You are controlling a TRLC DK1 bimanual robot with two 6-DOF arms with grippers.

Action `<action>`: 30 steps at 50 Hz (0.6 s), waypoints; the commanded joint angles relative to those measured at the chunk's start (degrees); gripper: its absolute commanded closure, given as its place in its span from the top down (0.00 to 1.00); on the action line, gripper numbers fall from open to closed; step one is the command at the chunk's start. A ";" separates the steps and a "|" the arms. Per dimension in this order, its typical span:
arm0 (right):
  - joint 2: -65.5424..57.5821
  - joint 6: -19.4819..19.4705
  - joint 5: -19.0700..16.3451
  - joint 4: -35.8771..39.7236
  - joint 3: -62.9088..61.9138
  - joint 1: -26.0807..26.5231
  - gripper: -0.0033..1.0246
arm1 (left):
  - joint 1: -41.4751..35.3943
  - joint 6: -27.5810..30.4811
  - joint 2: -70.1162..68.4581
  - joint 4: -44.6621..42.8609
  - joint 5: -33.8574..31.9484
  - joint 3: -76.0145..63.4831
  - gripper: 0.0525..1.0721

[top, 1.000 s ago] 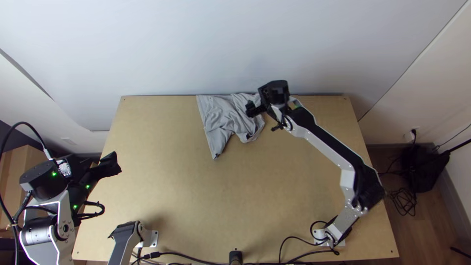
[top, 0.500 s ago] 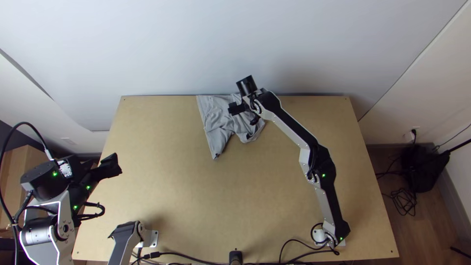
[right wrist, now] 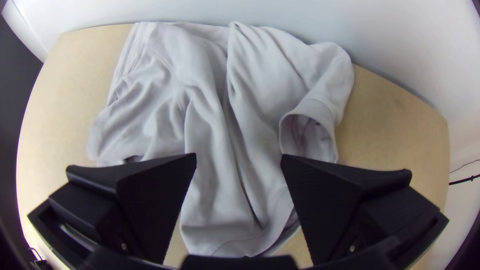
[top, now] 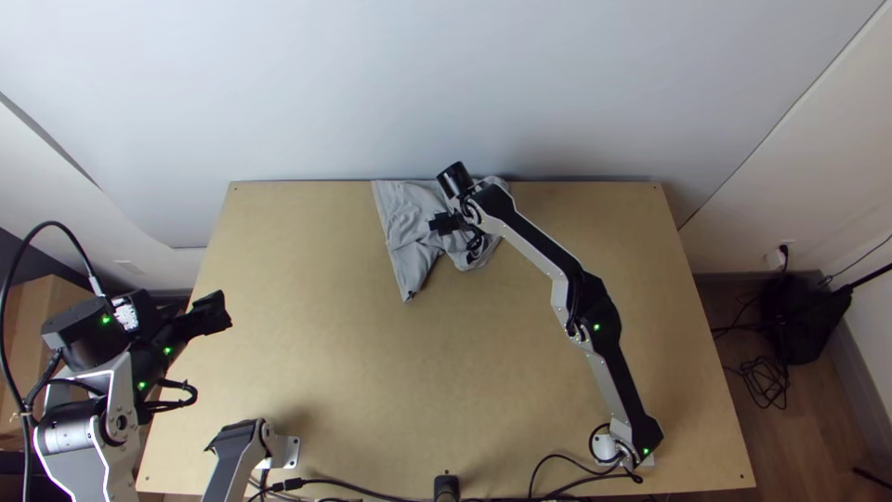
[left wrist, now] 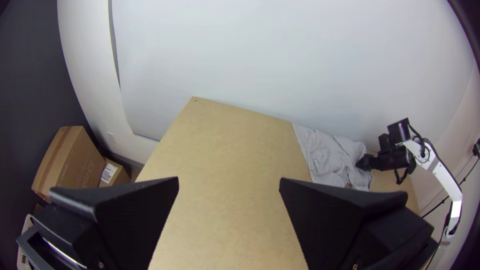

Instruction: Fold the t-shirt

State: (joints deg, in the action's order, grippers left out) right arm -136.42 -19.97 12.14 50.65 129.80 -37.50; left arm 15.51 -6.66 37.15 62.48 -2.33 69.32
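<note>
Bunched and wrinkled, the grey t-shirt [top: 409, 232] lies at the table's far edge, a narrow part pointing toward the near side. My right gripper [top: 444, 224] is over its middle in the top view. In the right wrist view the right gripper [right wrist: 239, 157] stands open above the t-shirt [right wrist: 210, 120], with creased cloth visible between its fingers and a sleeve-like opening beside one finger. My left gripper [top: 212, 314] is at the table's left edge, away from the cloth. The left wrist view shows the left gripper [left wrist: 229, 181] open with nothing between its fingers, and the t-shirt [left wrist: 325, 152] farther off.
Bare wooden table [top: 325, 372] stretches in front of the cloth. A pale wall [top: 446, 84] rises directly behind the far edge. Cables [top: 557, 455] run along the near edge, and cardboard boxes [left wrist: 70, 155] stand beyond the left side.
My right gripper has swung left across the t-shirt, then come slightly toward the near side. The left arm has shifted only a little; the cloth lies about the same.
</note>
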 commanded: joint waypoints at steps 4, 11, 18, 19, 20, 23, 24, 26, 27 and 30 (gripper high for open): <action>-2.36 -1.39 -0.80 0.41 1.42 -1.18 0.76 | 0.75 -0.46 0.21 1.07 -0.05 2.58 0.95; -3.33 -1.30 -1.07 0.15 1.51 -1.88 0.76 | 1.37 -0.46 -0.14 1.77 -0.05 2.93 0.95; -4.12 -1.39 -1.07 0.15 1.51 -2.58 0.75 | 1.54 -0.38 -1.02 2.39 0.04 2.49 0.95; -4.38 -1.39 -1.07 0.15 1.42 -2.67 0.73 | 1.63 -0.38 -1.20 2.47 0.04 2.40 0.95; -4.47 -1.39 -1.07 0.15 1.42 -2.76 0.66 | 1.81 -0.29 -1.29 2.47 0.04 2.40 0.95; -4.82 -1.39 -1.07 -0.47 1.60 -2.67 0.26 | 1.98 -0.11 -1.55 2.65 0.04 2.22 0.95; -4.91 -1.39 -1.07 -1.08 1.60 -2.58 0.12 | 1.98 -0.11 -1.64 2.82 0.04 2.14 0.95; -5.17 -1.48 -1.07 -1.61 1.60 -2.32 0.11 | 1.98 -0.02 -1.73 3.00 0.04 2.22 0.95; -5.26 -1.48 -1.07 -1.61 1.69 -2.14 0.10 | 1.98 0.06 -1.81 3.00 0.04 2.22 0.95; -5.52 -1.30 -1.07 -2.23 1.86 -1.62 0.02 | 1.89 0.33 -1.81 3.00 0.04 2.22 0.95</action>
State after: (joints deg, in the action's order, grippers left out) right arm -139.81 -20.23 11.11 49.32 130.23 -39.88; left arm 17.10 -6.63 35.99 65.08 -2.31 70.63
